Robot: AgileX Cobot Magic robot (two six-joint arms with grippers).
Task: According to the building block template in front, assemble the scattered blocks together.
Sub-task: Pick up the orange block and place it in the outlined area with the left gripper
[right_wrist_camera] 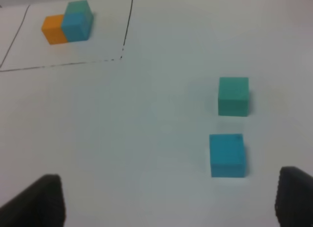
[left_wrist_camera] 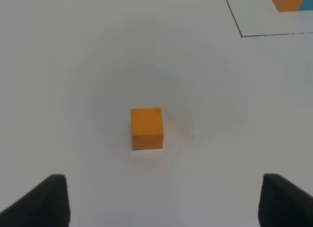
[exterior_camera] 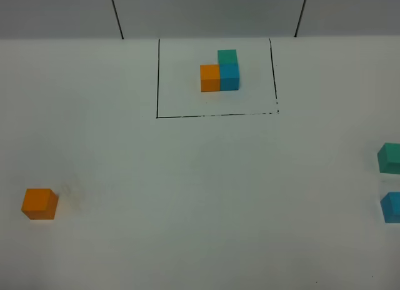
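Fingers [left_wrist_camera: 46, 202] of left gripper [left_wrist_camera: 165, 201]: 2 dark tips, spread wide apart, gripping nothing. Ahead of them and roughly midway between, in the left wrist view: loose orange cube [left_wrist_camera: 146, 128], flat on the white table [exterior_camera: 187, 177], square to the camera, touching neither tip.

Same orange cube in the exterior high view: far left, toward the near edge, alone, well apart from every other block.

Centre back of the table: building block template [exterior_camera: 220, 71], 3 cubes joined. Orange piece on the left, blue piece touching it on the right, teal-green piece directly behind the blue. Framed by a thin black rectangle [exterior_camera: 157, 77] drawn on the tabletop, with the model sitting toward the far side of that frame and touching none of its lines. Near line of the frame slightly broken and dotted toward its right corner.

Far right, at the edge of the exterior high view and partly cut off by it: teal-green cube [exterior_camera: 390, 157] farther back, sky-blue cube [exterior_camera: 392, 207] nearer the front. Both flat on the table, near each other, a clear gap between, not touching.

Right gripper [right_wrist_camera: 167, 197]: 2 dark tips likewise set wide apart, holding nothing. Sky-blue cube just ahead of them, closer to 1 tip than the other, touching neither; teal-green cube beyond it.
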